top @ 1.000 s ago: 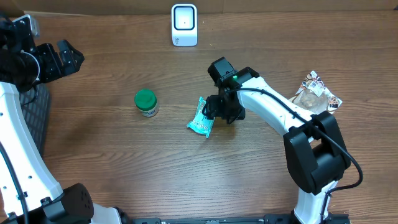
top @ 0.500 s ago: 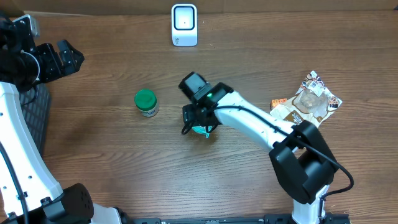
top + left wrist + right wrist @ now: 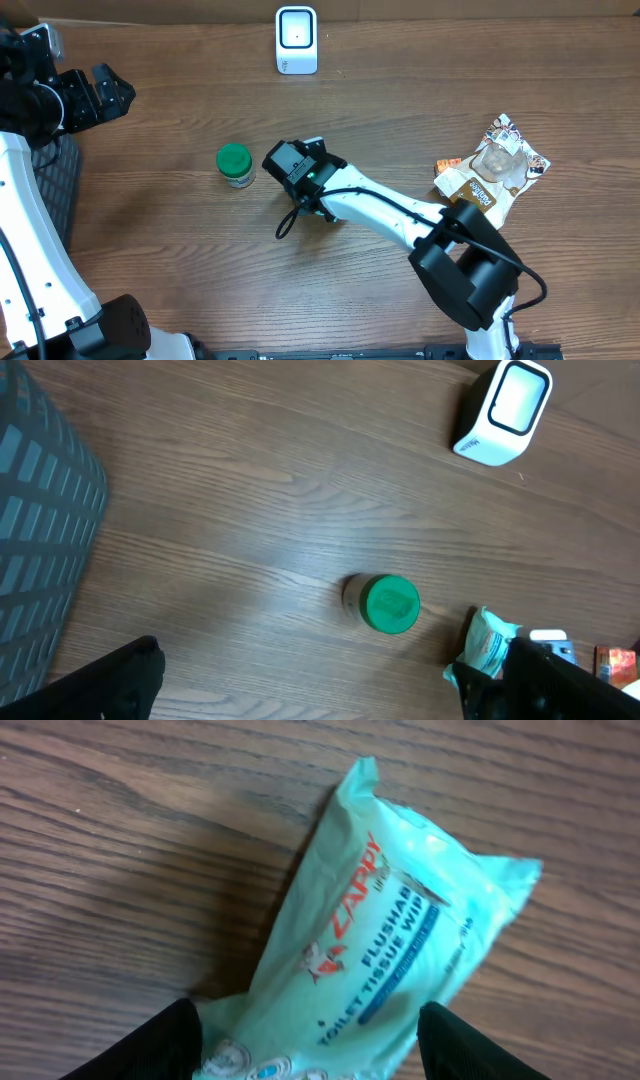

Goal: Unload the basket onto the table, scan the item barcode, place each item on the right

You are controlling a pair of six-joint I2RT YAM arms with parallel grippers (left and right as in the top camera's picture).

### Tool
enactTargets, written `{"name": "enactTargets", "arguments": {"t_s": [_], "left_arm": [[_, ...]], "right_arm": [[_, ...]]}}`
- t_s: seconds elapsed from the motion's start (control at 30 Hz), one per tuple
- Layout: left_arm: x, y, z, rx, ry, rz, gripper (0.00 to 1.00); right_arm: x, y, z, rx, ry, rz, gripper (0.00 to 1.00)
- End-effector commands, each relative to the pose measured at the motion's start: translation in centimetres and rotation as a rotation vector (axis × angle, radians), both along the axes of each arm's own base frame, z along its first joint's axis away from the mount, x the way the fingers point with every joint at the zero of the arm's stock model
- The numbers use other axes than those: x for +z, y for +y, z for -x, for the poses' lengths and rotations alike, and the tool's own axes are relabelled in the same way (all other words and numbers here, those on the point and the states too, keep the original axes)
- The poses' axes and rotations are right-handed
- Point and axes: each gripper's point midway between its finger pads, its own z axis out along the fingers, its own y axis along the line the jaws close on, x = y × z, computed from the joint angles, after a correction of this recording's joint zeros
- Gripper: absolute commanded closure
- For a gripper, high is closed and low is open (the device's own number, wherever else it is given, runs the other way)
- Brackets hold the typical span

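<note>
A teal packet of flushable wipes (image 3: 370, 950) lies flat on the wooden table, printed side up. My right gripper (image 3: 310, 1050) hangs directly over it, open, with one black finger on each side of the packet's near end. In the overhead view the right gripper (image 3: 305, 185) covers the packet. The packet's edge (image 3: 488, 645) shows in the left wrist view. A white scanner (image 3: 297, 40) stands at the back edge of the table. My left gripper (image 3: 100, 95) is raised at the far left, wide open and holding nothing.
A small jar with a green lid (image 3: 235, 165) stands just left of the right gripper. A clear snack bag (image 3: 505, 150) and a brown packet (image 3: 462, 185) lie at the right. A dark grey plastic basket sits at the left edge.
My right arm has swung left, from beside the teal packet to directly over it, and it now hides the packet from above. The left arm has not moved.
</note>
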Motion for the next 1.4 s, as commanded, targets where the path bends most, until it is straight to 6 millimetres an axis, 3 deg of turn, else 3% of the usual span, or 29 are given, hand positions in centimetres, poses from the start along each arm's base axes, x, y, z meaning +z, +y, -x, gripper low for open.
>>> {"name": "enactTargets", "arguments": {"t_s": [0.0,0.17,0.33,0.4,0.47,0.83,0.97,1.1,1.23,1.37], "left_arm": [[0.8,-0.2,0.0,-0.022,-0.025,-0.013,0.01],[0.8,-0.2,0.0,-0.022,-0.025,-0.013,0.0],[0.8,-0.2,0.0,-0.022,-0.025,-0.013,0.0],[0.8,-0.2,0.0,-0.022,-0.025,-0.013,0.0],[0.8,-0.2,0.0,-0.022,-0.025,-0.013,0.0],[0.8,-0.2,0.0,-0.022,-0.025,-0.013,0.0],[0.8,-0.2,0.0,-0.022,-0.025,-0.013,0.01],[0.8,-0.2,0.0,-0.022,-0.025,-0.013,0.0],[0.8,-0.2,0.0,-0.022,-0.025,-0.013,0.0],[0.8,-0.2,0.0,-0.022,-0.025,-0.013,0.0]], "right_arm": [[-0.4,-0.3,-0.6,0.029,-0.044,0.058,0.33],[-0.1,0.9,-0.5,0.122,-0.063,0.077,0.34],[-1.6,-0.2,1.0,0.154,0.006,0.157,0.41],[-2.0,-0.9,1.6,0.159,0.035,0.188,0.47],[-2.0,-1.3,2.0,0.16,0.054,0.207,0.62],[-2.0,-2.3,2.6,0.161,0.084,0.246,0.96],[-1.4,-2.9,1.6,0.151,0.028,0.292,0.96],[0.1,-2.2,1.1,0.15,0.033,0.258,0.96],[3.9,1.2,1.7,0.25,0.127,0.025,0.96],[7.7,3.2,3.4,0.339,0.253,-0.26,0.96]]}}
